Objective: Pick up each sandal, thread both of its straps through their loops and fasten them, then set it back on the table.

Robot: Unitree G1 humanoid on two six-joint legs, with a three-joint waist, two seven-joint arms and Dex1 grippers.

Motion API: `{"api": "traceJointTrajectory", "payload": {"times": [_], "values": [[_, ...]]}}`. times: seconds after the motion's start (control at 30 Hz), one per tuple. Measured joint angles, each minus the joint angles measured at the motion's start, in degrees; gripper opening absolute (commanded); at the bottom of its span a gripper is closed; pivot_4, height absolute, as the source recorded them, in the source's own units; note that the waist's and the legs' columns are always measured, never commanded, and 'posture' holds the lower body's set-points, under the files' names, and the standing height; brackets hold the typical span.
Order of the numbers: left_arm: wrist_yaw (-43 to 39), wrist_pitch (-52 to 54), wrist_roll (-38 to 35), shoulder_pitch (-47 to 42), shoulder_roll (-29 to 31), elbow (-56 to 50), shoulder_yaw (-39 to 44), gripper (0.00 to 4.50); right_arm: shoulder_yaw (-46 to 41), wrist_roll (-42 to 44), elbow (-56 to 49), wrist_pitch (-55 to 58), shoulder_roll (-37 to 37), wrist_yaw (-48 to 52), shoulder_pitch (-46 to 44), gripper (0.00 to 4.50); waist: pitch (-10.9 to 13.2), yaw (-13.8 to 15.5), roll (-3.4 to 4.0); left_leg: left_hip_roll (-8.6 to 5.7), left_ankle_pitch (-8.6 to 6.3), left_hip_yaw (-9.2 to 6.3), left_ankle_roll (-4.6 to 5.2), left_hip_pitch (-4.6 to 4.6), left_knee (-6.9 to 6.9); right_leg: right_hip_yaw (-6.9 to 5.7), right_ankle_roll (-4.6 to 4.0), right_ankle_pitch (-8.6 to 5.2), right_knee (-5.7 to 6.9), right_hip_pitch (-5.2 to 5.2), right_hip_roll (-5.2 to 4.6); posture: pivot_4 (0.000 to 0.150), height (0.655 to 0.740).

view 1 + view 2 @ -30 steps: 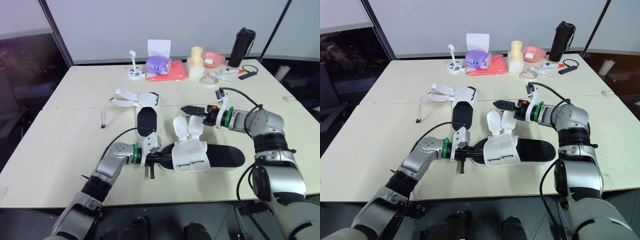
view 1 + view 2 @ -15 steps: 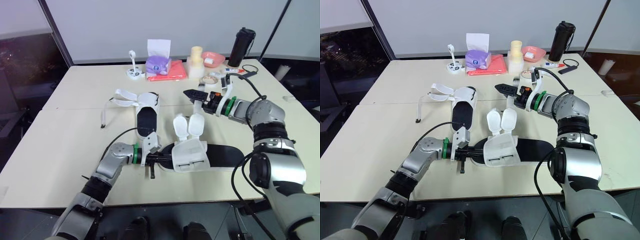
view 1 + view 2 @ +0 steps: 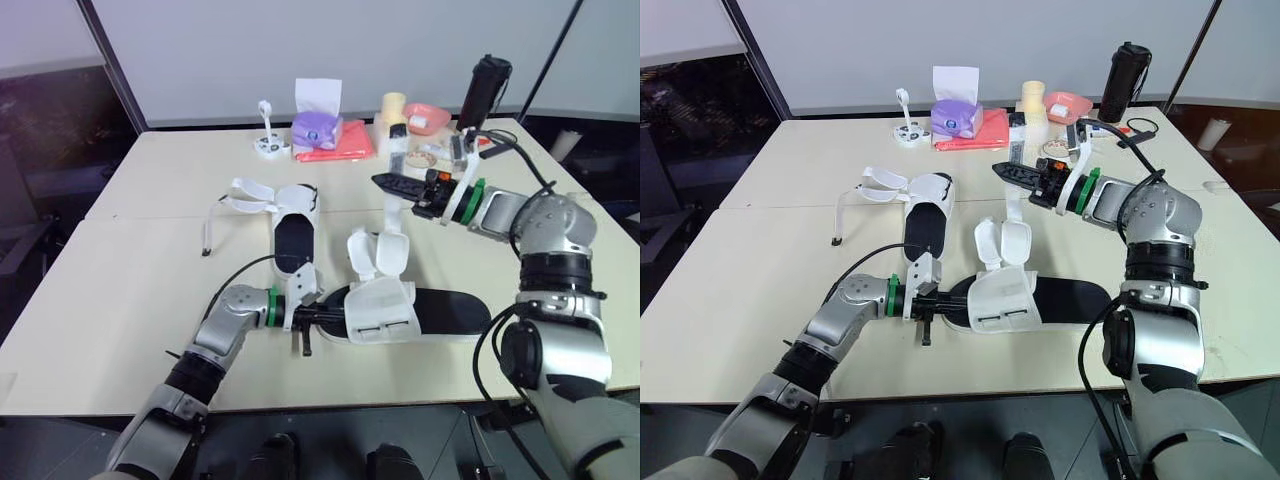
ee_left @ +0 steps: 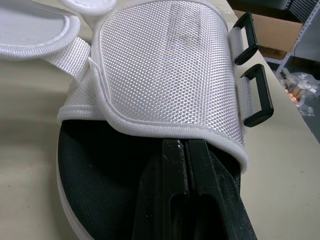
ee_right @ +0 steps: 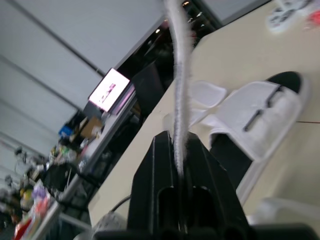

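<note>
The near sandal (image 3: 440, 312) lies on the table with its black sole up and its white upper (image 3: 380, 310) over the middle. My left gripper (image 3: 320, 318) rests shut and empty on the sole's toe end, under the upper's edge (image 4: 165, 135). Two black loops (image 4: 255, 95) hang on the upper's near side. My right gripper (image 3: 385, 183) hovers above the sandal, shut on one white strap (image 3: 390, 215) that it holds stretched upright. The other strap flap (image 3: 362, 252) lies loose beside it. The second sandal (image 3: 295, 235) rests farther back with its straps (image 3: 245, 195) spread open.
Along the table's far edge stand a tissue box (image 3: 317, 98), a purple object on a red cloth (image 3: 335, 145), stacked cups (image 3: 393, 105), a pink bowl (image 3: 427, 118), a tape roll (image 3: 420, 160) and a black bottle (image 3: 484, 92). A cable runs from each wrist.
My right gripper has shut on one of the near sandal's straps and drawn it up and back, so the strap now stands upright. The left gripper has kept its place.
</note>
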Motion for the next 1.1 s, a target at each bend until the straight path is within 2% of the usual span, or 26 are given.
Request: {"api": "traceJointTrajectory", "payload": {"times": [0.17, 0.27, 0.37, 0.5, 0.73, 0.77, 0.83, 1.03, 1.1], "values": [[-0.10, 0.01, 0.11, -0.19, -0.10, 0.28, 0.02, 0.00, 6.00, 1.28, -21.75, -2.63, -5.79, 4.64, 11.27, 0.07, 0.00, 0.04, 0.00, -0.01, -0.01, 0.01, 0.00, -0.02, 0.01, -0.03, 0.02, -0.01, -0.02, -0.01, 0.00, 0.150, 0.7400], [-0.15, 0.02, 0.15, -0.26, 0.03, 0.43, 0.16, 0.00, 11.38, -2.50, -34.53, -11.09, -11.41, 9.02, 20.12, 0.07, 0.00, -0.13, -0.01, 0.00, -0.01, 0.16, 0.01, -0.01, 0.01, -0.03, 0.03, -0.01, -0.05, 0.04, 0.00, 0.150, 0.7400], [-0.11, 0.12, 0.33, -0.26, -0.14, 0.41, 0.26, 0.00, 15.17, -7.59, -42.28, -19.38, -14.75, 10.36, 26.57, 0.07, 0.00, -0.11, -0.01, 0.01, -0.01, 0.20, 0.01, 0.00, 0.03, -0.04, 0.04, 0.00, -0.05, 0.05, 0.01, 0.150, 0.7400], [-0.22, 0.17, 0.45, -0.21, -0.21, 0.34, 0.25, 0.00, 16.04, -8.79, -49.20, -25.01, -17.58, 12.79, 32.84, 0.07, 0.01, -0.04, -0.05, 0.03, -0.02, 0.11, 0.02, 0.00, 0.03, -0.04, 0.04, 0.00, -0.09, 0.08, 0.00, 0.150, 0.7400], [-0.33, 0.21, 0.96, -0.35, -0.44, 0.35, 0.26, 0.00, 17.18, -10.88, -50.98, -29.60, -23.31, 16.85, 39.28, 0.07, 0.01, 0.07, -0.07, 0.06, -0.02, 0.07, 0.02, 0.02, 0.04, -0.07, 0.04, 0.00, -0.13, 0.13, -0.01, 0.150, 0.7400], [-0.34, 0.21, 0.98, -0.36, -0.46, 0.36, 0.27, 0.00, 17.44, -10.88, -51.29, -29.64, -24.02, 17.46, 39.77, 0.64, 0.01, 0.08, -0.07, 0.06, -0.02, 0.06, 0.02, 0.01, 0.04, -0.10, 0.04, 0.00, -0.14, 0.15, -0.01, 0.150, 0.7400], [-0.36, 0.25, 0.99, -0.37, -0.48, 0.38, 0.27, 0.00, 17.80, -10.73, -52.14, -29.65, -25.95, 18.73, 40.43, 1.43, 0.01, 0.10, -0.07, 0.07, -0.02, 0.04, 0.03, 0.01, 0.04, -0.11, 0.04, 0.00, -0.15, 0.16, -0.02, 0.150, 0.7400], [-0.43, 0.32, 1.00, -0.39, -0.51, 0.41, 0.30, 0.00, 16.59, -9.35, -54.17, -28.84, -30.82, 21.14, 42.95, 4.47, 0.02, 0.12, -0.08, 0.10, -0.03, 0.01, 0.03, 0.01, 0.04, -0.15, 0.04, 0.00, -0.19, 0.18, -0.02, 0.150, 0.7400], [-0.43, 0.34, 1.01, -0.38, -0.59, 0.42, 0.30, 0.00, 15.03, -8.71, -54.90, -28.64, -33.23, 22.05, 44.55, 4.47, 0.02, 0.18, -0.09, 0.10, -0.04, 0.02, 0.04, 0.01, 0.04, -0.16, 0.04, 0.00, -0.21, 0.20, -0.03, 0.150, 0.7400]]}}
